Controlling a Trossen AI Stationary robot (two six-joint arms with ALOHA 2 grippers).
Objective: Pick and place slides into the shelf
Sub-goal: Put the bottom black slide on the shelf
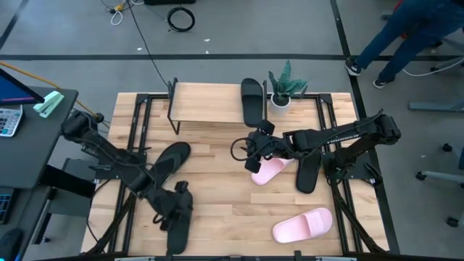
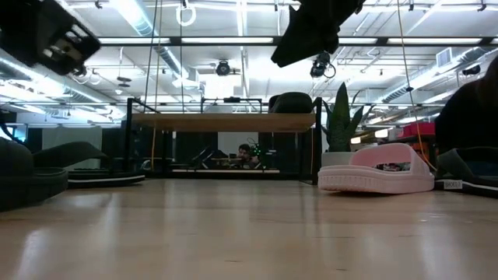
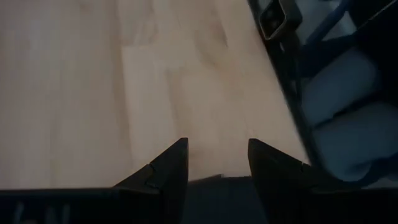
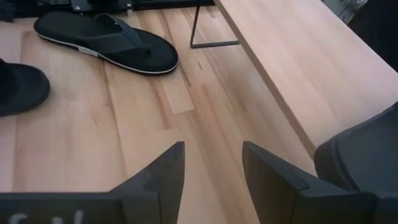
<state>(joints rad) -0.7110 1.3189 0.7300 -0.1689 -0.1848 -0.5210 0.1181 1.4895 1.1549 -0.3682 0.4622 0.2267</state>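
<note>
Beside the low wood-topped shelf [image 1: 210,101], already carrying one black slide [image 1: 251,100], the right claw [image 1: 253,148] hovers open and empty, probably lining up on the pale pink slide [image 1: 270,170]; the left claw [image 1: 176,210], open, is moving.

Lab or open workshop: exposed ceiling ducts [image 2: 167,58], strip lights, floor cables [image 1: 180,18].

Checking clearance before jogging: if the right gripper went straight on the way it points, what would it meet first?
Probably bare table: the open right gripper points down at the wood, between the shelf and a black slide.
</note>
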